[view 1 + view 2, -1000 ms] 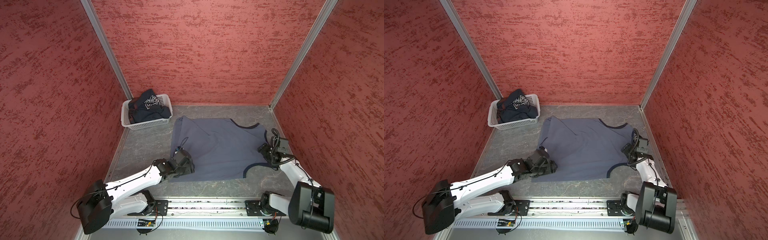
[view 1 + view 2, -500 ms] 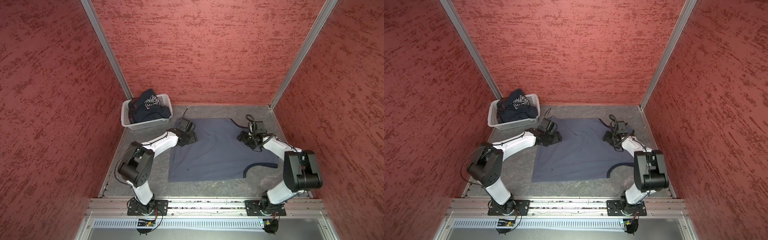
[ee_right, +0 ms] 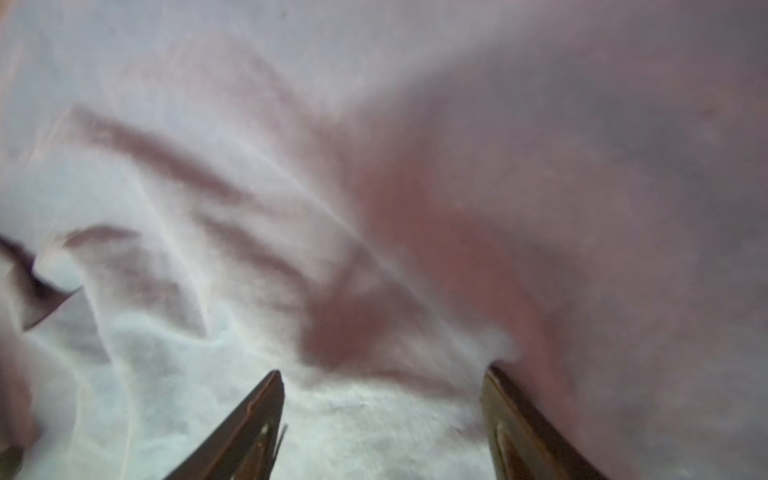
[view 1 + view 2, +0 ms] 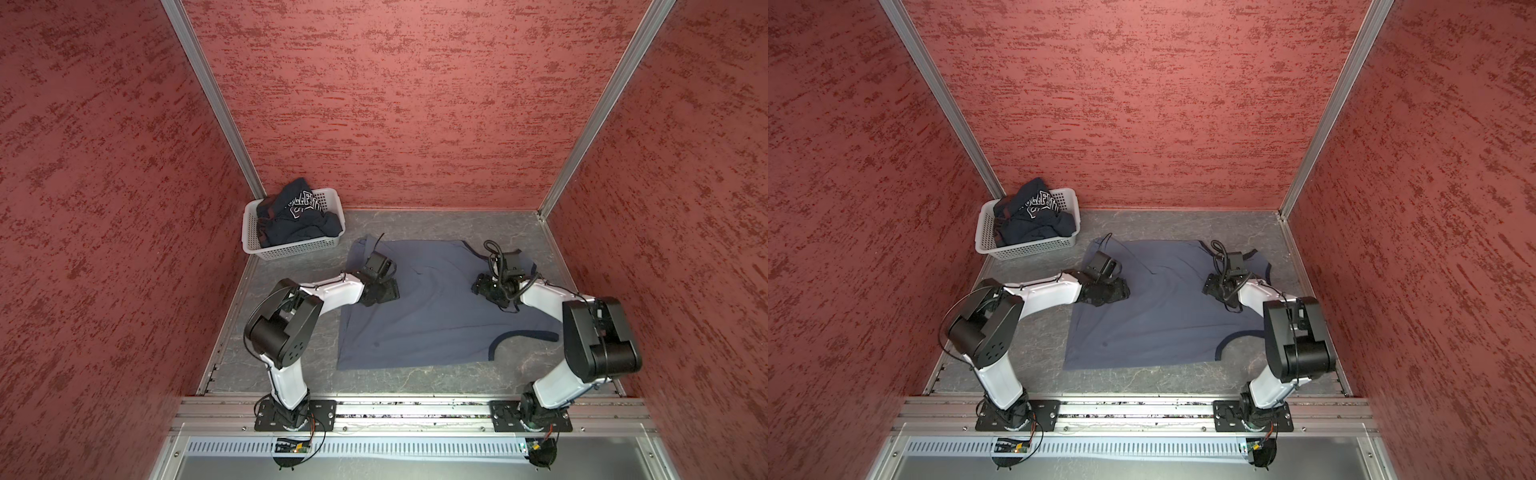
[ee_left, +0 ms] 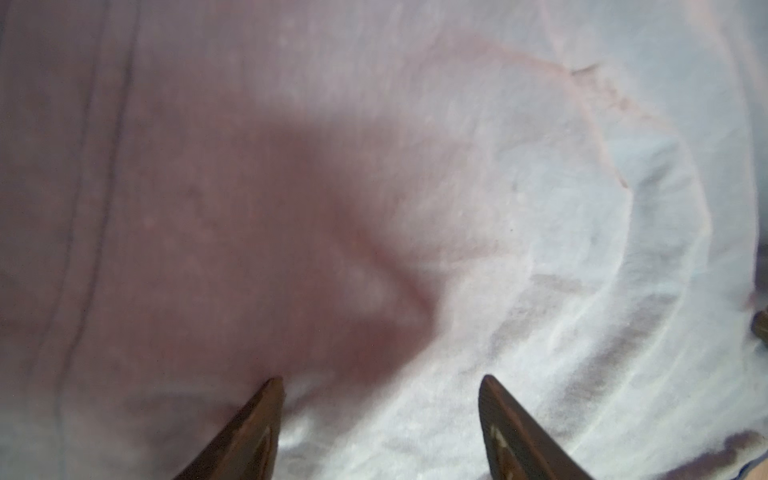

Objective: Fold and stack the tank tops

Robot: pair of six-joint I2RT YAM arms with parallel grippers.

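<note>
At centre of the surface (image 4: 415, 384), grey-blue tank top (image 4: 436, 328) lies spread. Left claw (image 4: 390, 291) over its 9 o'clock side, right claw (image 4: 482, 286) toward 2 o'clock; both gape wide, and I see nothing gripped. Navy tank top (image 4: 299, 216) sits heaped in white basket (image 4: 291, 250) at 10 o'clock.

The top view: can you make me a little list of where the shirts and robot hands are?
Slate grey-blue cloth tank top with navy trim: spread out on the grey table
Dark navy cloth tank top with white lettering: crumpled in the white perforated plastic basket, far left corner
Left hand: open, over the grey-blue top's left part
Right hand: open, over its right part
</note>
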